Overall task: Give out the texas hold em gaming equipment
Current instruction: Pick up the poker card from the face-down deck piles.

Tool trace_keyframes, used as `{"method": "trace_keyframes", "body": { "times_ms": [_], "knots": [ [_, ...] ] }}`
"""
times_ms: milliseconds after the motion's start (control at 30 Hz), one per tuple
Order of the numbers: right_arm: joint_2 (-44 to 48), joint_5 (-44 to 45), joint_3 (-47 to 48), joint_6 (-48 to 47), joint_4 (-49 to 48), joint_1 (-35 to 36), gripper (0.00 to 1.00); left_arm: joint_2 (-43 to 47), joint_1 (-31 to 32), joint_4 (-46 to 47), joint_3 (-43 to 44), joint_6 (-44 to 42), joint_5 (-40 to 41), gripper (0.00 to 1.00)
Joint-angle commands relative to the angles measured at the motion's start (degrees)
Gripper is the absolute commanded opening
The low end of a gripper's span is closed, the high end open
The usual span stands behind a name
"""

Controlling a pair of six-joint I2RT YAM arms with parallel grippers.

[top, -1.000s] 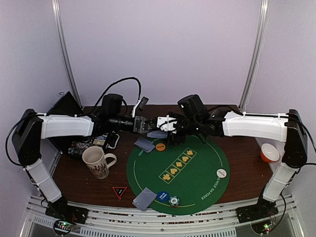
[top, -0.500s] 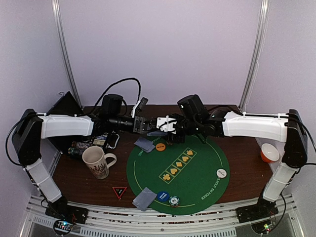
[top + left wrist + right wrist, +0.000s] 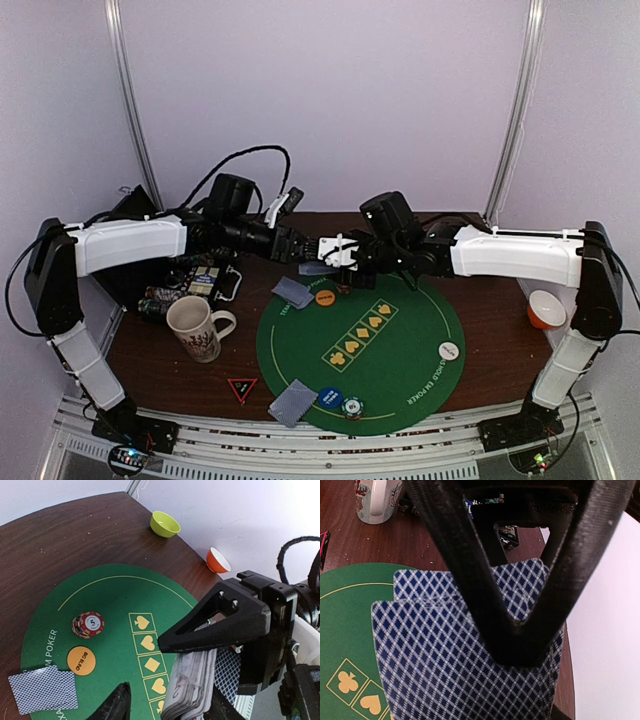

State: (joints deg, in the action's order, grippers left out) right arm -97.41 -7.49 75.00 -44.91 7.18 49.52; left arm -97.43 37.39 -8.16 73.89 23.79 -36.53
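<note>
Over the far edge of the green mat [image 3: 410, 375], the left gripper [image 3: 168, 704] stands parted astride the deck of cards [image 3: 192, 682], seemingly not touching it, while the right gripper [image 3: 338, 256] clamps that deck between its fingers.

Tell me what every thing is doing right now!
right gripper, shut on the deck of cards.
left gripper, open, fingers either side of the deck.
deck of cards, held in the air, slightly fanned.
far card pile, face down.
near card pile, face down at the mat edge.
red-white chip stack, stacked on the mat.
mug, upright on the table.
orange bowl, upright.
green bowl, upright.
</note>
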Motion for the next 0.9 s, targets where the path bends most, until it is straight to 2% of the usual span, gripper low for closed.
{"method": "trace_keyframes", "body": {
  "times_ms": [0, 167, 267, 433, 533, 667, 867],
  "knots": [
    [0.6, 0.7, 0.4, 0.0, -0.5, 0.0, 0.5, 0.8, 0.1, -5.8, 2.4, -4.5, 2.1, 0.51],
    [0.6, 1.1, 0.4, -0.1, -0.7, -0.2, 0.5, 1.1, 0.0, -9.2, 3.7, -5.3, 7.2, 0.42],
    [0.6, 1.1, 0.5, -0.2, -0.8, -0.3, 0.5, 2.0, 0.0, -9.1, 3.7, -5.3, 10.8, 0.41],
    [0.4, 1.0, 0.6, -0.5, -0.7, -0.3, 0.5, 3.3, 0.1, -8.2, 3.7, -5.0, 12.1, 0.41],
    [0.3, 1.1, 0.8, -0.6, -0.7, -0.4, 0.5, 3.7, 0.0, -7.9, 3.5, -5.0, 11.6, 0.45],
    [0.1, 1.0, 1.0, -0.6, -0.6, -0.5, 0.5, 4.1, 0.0, -6.3, 3.1, -4.7, 6.7, 0.57],
    [-0.1, 0.8, 1.2, -0.6, -0.5, -0.6, 0.49, 7.1, 0.0, -3.9, 0.9, -2.3, 6.7, 0.64]
  ]
}}
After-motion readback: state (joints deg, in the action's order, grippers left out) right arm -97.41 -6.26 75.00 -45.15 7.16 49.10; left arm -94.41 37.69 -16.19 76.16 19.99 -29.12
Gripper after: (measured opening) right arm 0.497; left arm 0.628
